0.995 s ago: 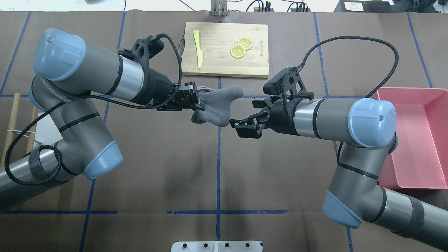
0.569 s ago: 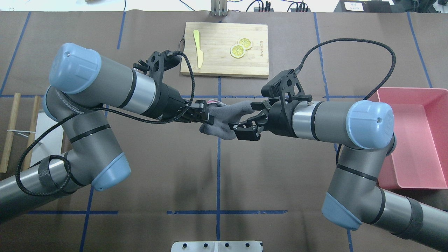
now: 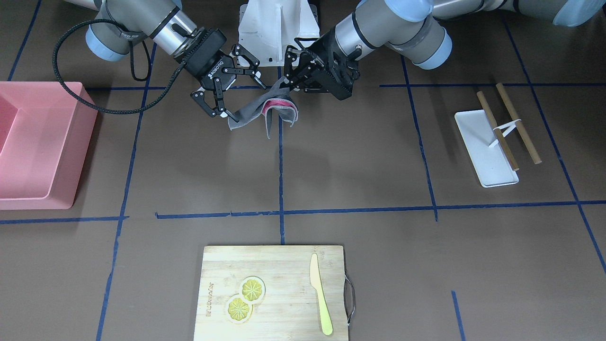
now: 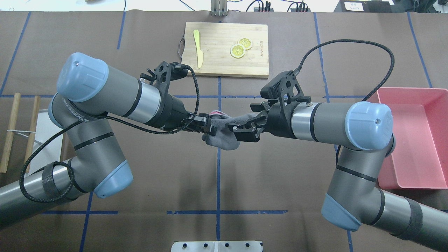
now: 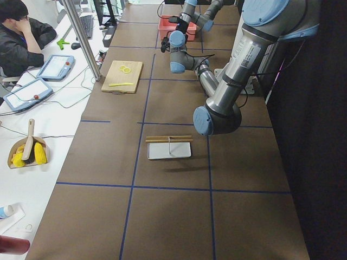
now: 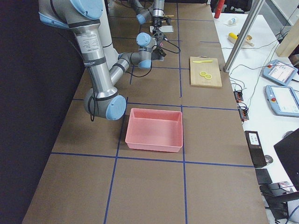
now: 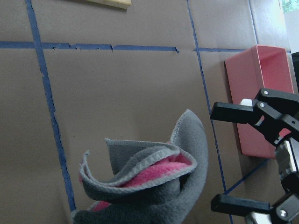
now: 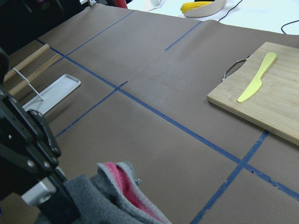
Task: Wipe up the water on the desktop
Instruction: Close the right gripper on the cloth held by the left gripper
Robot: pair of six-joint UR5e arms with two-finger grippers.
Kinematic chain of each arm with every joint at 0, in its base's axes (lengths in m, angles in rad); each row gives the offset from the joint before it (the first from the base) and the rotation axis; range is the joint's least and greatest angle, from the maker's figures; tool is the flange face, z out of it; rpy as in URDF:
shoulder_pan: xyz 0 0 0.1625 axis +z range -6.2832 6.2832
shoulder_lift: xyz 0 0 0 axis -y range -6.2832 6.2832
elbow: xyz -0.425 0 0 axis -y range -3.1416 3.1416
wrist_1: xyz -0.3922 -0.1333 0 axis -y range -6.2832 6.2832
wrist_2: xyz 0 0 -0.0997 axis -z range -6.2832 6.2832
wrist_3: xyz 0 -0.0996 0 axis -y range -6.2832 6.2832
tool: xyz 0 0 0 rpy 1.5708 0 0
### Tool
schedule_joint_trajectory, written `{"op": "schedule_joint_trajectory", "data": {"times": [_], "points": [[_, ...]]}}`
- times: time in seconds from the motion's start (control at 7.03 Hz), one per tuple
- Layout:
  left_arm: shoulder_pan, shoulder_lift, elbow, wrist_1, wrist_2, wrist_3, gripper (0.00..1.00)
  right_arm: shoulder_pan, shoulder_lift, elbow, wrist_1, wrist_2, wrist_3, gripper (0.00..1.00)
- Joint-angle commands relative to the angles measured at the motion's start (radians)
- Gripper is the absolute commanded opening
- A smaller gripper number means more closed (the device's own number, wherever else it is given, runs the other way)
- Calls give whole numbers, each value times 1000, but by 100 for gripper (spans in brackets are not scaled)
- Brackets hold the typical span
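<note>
Black two-finger L gripper is clamped on one end of a crumpled grey cloth w/ pink inner face. It holds the cloth in the air over the middle of the desktop, a flat matte dark-brown surface w/ thin blue tape grid. Cloth hangs approx. above the centre tape line, and the L wrist view shows it clear of the surface.

Black two-finger R gripper faces it from the opposite side, jaws spread wide. The cloth's free end reaches its fingertips, and in the front view one finger appears to touch a cloth corner. Nothing is pinched.

On the desktop's far side from the robot lies a pale wooden cutting board w/ a yellow plastic knife & two lemon slices, well apart from the cloth. A pink rectangular plastic bin sits toward the robot's R end. A small white rectangular tray sits toward the L end. Of two tied wooden sticks, one lies across the tray, the other just beside it.
</note>
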Motion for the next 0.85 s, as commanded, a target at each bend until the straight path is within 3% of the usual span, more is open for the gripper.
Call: {"op": "schedule_joint_trajectory", "data": {"times": [0.0, 0.71], "points": [[1, -3, 2, -1, -7, 2, 5, -34, -6, -11, -2, -8, -2, 98], [1, -2, 5, -4, -7, 2, 5, -53, -8, -11, -1, -6, -2, 92]]}}
